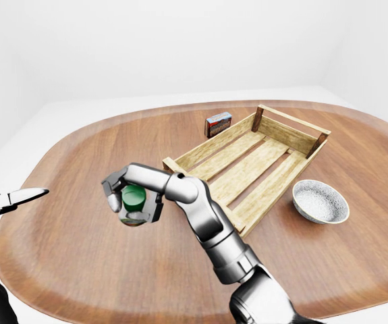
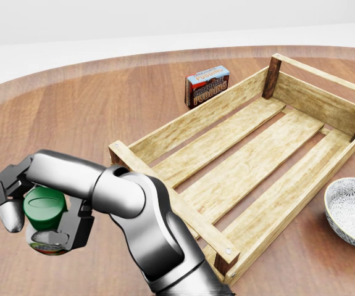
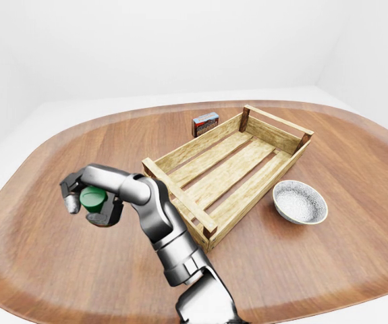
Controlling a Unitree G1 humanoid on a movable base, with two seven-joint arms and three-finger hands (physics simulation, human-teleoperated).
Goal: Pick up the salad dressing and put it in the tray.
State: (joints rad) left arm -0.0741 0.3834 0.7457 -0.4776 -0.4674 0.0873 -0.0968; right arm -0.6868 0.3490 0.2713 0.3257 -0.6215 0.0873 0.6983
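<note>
The salad dressing [image 2: 44,209] is a small bottle with a green cap, held off the table at the lower left of the head view. My right hand [image 2: 32,227] is shut on it, fingers wrapped round its neck and body, and most of the label is hidden. The tray [image 2: 189,120] is an empty slatted wooden crate lying to the right of the hand, its near corner post close to my forearm. At the left edge of the left-eye view, my left hand [image 1: 13,199] hovers with fingers stretched out, holding nothing.
A chocolate pudding box [image 2: 207,85] stands just beyond the crate's long left wall. A patterned white bowl [image 2: 353,211] sits to the right of the crate. The round wooden table's edge [image 1: 18,175] curves past on the left.
</note>
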